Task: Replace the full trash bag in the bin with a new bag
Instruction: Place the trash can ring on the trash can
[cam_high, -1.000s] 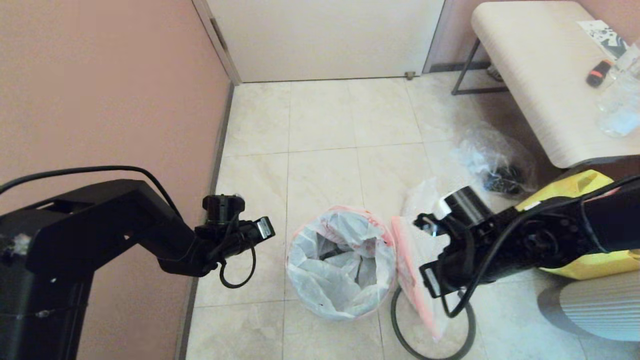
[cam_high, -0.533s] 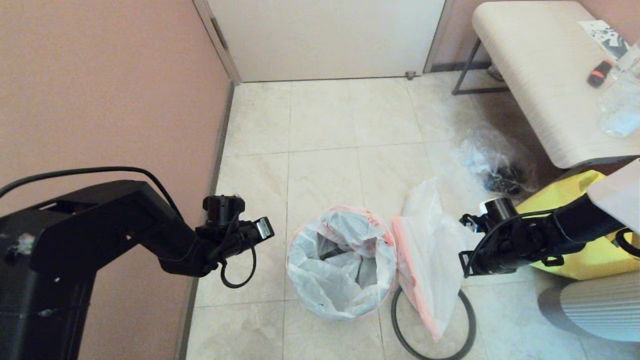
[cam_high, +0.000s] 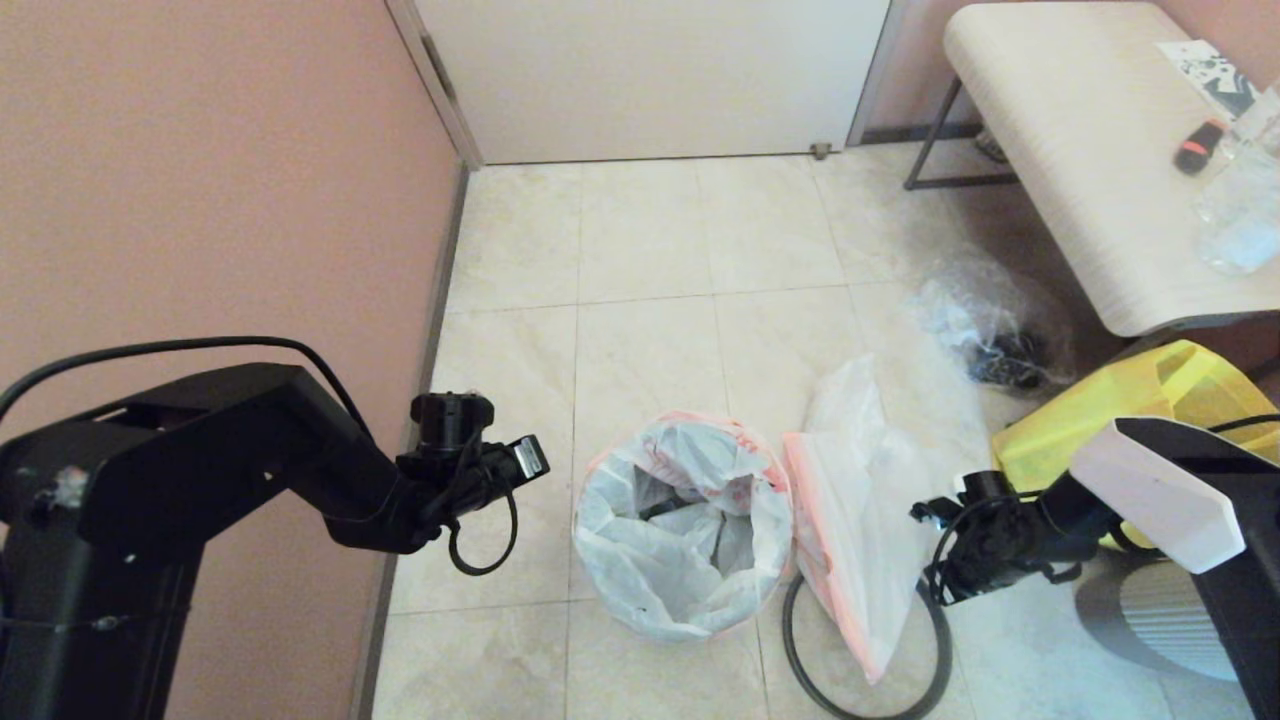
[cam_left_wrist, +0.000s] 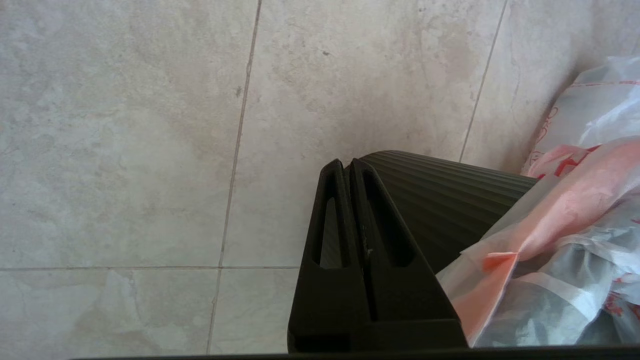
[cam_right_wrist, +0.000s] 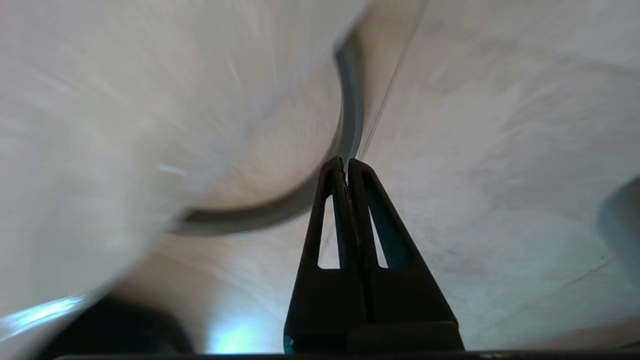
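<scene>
The small black bin (cam_high: 600, 590) stands on the floor tiles, lined with a white and pink bag (cam_high: 680, 520) whose edge folds over its top. Its ribbed black wall (cam_left_wrist: 450, 195) shows in the left wrist view. The thin dark grey hoop (cam_high: 786, 630) lies on the floor to the bin's right, and a loose white and pink bag (cam_high: 860, 510) lies across it. My right gripper (cam_high: 932, 585) is low by the hoop's right side, shut, its tips (cam_right_wrist: 345, 162) right at the hoop (cam_right_wrist: 350, 115). My left gripper (cam_high: 532, 458) hangs shut just left of the bin.
A clear bag with dark contents (cam_high: 990, 330) lies on the floor near the bench (cam_high: 1060, 150). A yellow shopping bag (cam_high: 1120, 420) stands behind my right arm. The pink wall (cam_high: 200, 180) runs along the left and a door (cam_high: 650, 70) closes the far end.
My right arm has pulled back to the right and dropped low towards the floor, uncovering the loose bag. The left arm has hardly moved.
</scene>
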